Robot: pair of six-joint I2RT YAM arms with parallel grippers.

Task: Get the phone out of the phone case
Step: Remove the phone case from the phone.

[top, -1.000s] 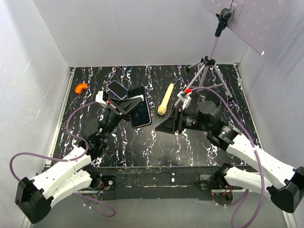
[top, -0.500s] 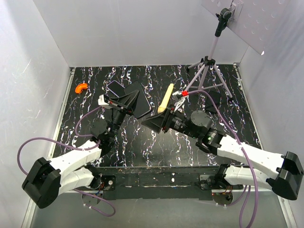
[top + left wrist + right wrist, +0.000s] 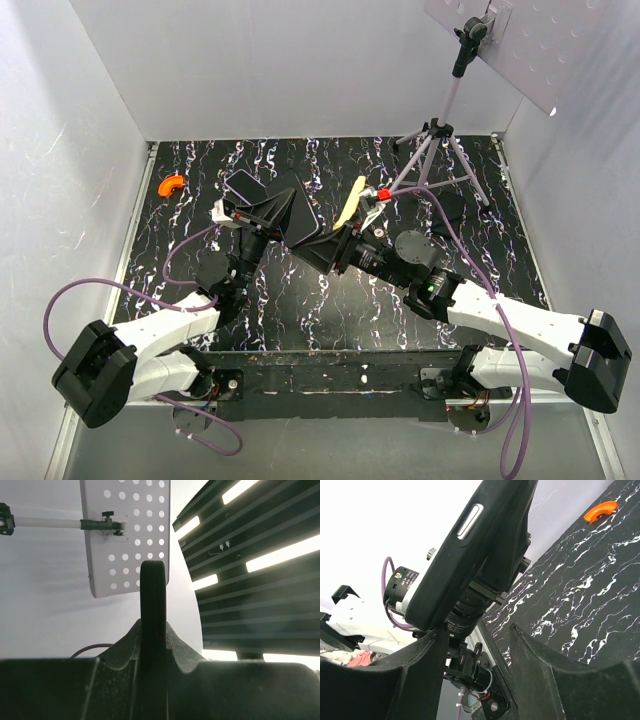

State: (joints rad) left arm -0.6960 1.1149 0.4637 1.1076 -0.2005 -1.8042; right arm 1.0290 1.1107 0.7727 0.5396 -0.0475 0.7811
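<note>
My left gripper (image 3: 262, 215) is shut on the black phone case (image 3: 292, 208) and holds it up off the table, tilted on edge. In the left wrist view the case (image 3: 152, 590) stands edge-on between the closed jaws of that gripper (image 3: 152, 630). In the right wrist view the case (image 3: 470, 555) fills the upper left. The phone shows only as a pale side button (image 3: 469, 521) in a slot of the case. My right gripper (image 3: 314, 250) is open just right of and below the case. Its left fingertip (image 3: 437, 637) is at the case's lower end.
A cream-yellow stick (image 3: 350, 205) lies just behind my right gripper. A grey tripod (image 3: 435, 140) holding a perforated panel (image 3: 520, 40) stands at the back right. An orange curved piece (image 3: 171, 185) lies at the back left. A dark slab with a pale rim (image 3: 245, 185) lies behind the left gripper.
My left gripper moved the held case slightly down and sideways. My right arm swung left toward the case, and its open jaws now sit right beside it.
</note>
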